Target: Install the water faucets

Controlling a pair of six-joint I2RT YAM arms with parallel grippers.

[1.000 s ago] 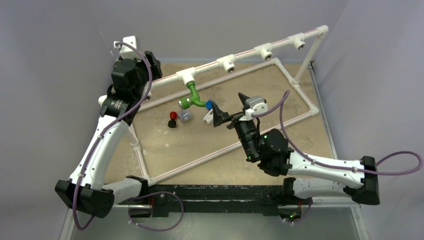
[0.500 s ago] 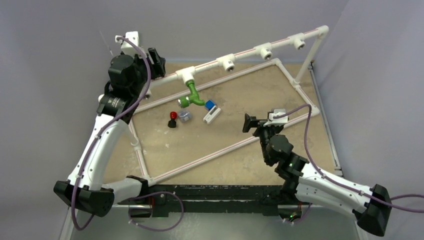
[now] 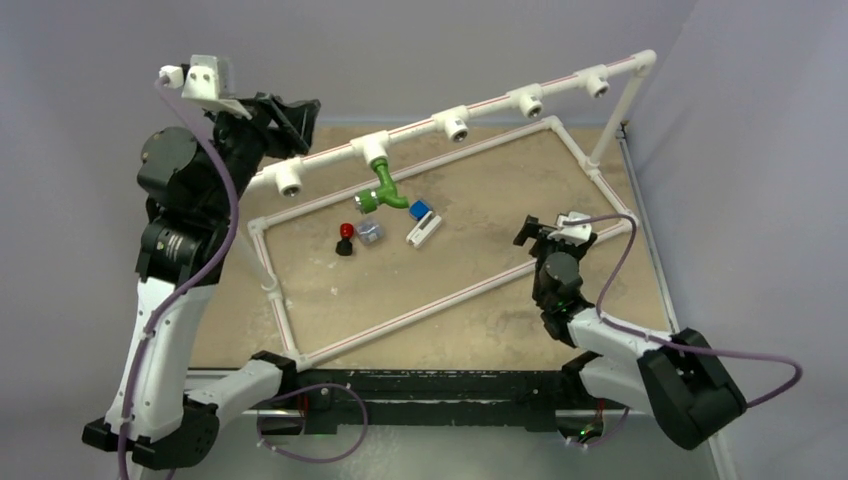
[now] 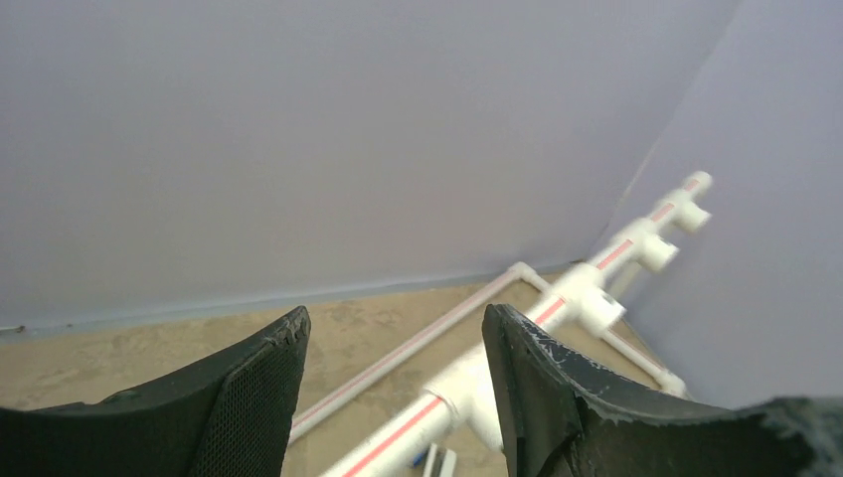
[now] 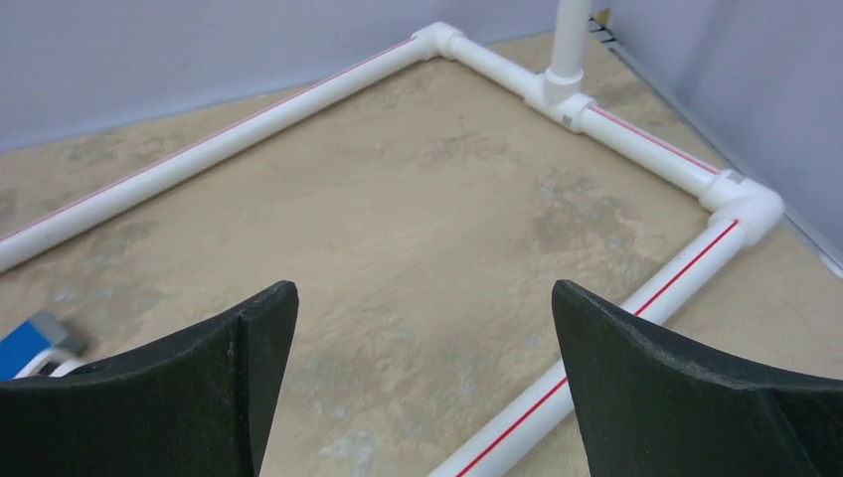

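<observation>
The green faucet (image 3: 383, 191) hangs from a tee of the raised white pipe rail (image 3: 480, 108), spout curving down. The white faucet with blue handle (image 3: 421, 224) lies on the tan board, its blue end showing in the right wrist view (image 5: 25, 345). The black faucet with red knob (image 3: 345, 238) lies left of it. My left gripper (image 3: 297, 117) is open and empty, raised above the rail's left end, the rail blurred between its fingers in the left wrist view (image 4: 395, 323). My right gripper (image 3: 532, 232) is open and empty, low near the frame's front right pipe (image 5: 636, 302).
A small clear cap-like part (image 3: 369, 232) lies between the black and white faucets. The white pipe frame (image 3: 420, 308) borders the tan board. Four open tees (image 3: 456, 127) stand along the raised rail. Grey walls close the back and right.
My right arm has pulled back from the white faucet to the front right, leaving it on the board. My left arm has lifted up above the rail's left end.
</observation>
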